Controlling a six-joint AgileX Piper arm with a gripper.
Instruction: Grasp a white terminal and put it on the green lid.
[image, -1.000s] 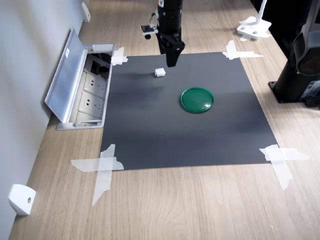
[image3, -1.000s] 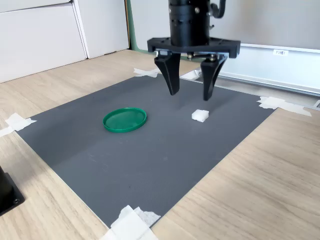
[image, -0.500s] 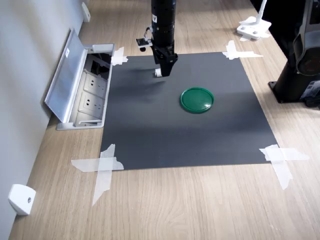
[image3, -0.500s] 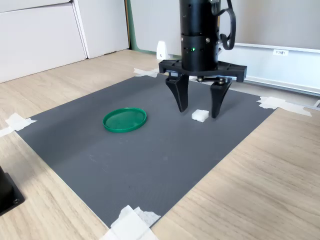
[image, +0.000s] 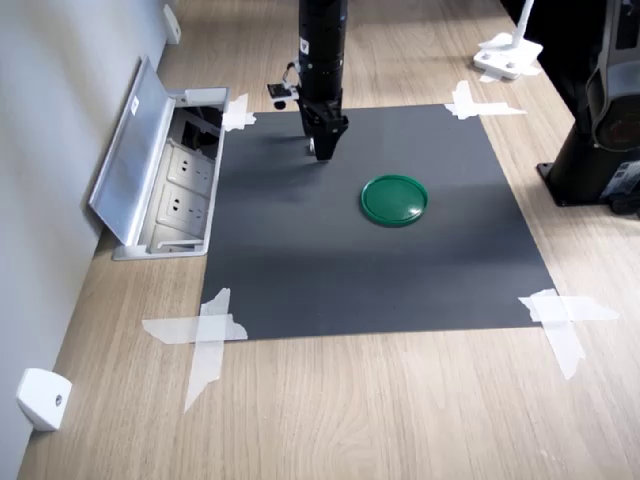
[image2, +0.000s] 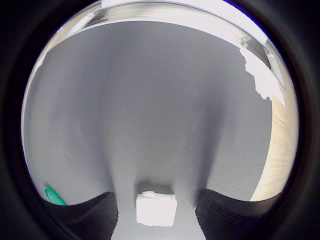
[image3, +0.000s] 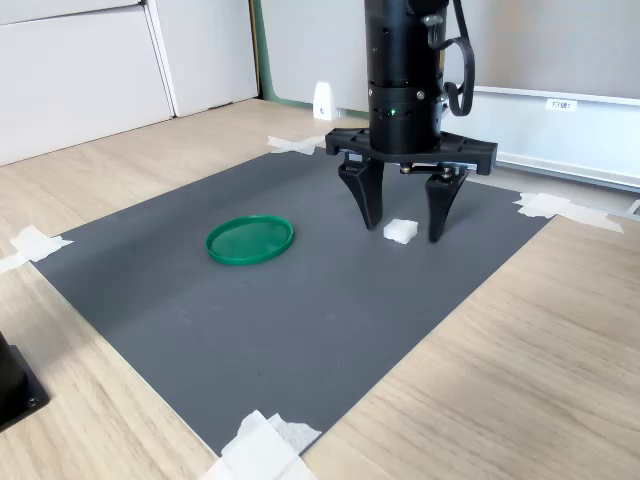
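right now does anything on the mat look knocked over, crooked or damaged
Nothing stands out. The white terminal sits flat on the dark mat between the open gripper's fingers, the green lid lies flat and apart from it, and the mat's corners are taped down.

Taped dark mat (image: 370, 270) on wooden table (image: 400, 410)

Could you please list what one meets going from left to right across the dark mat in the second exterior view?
Green lid → hand's left finger → white terminal → hand's right finger.
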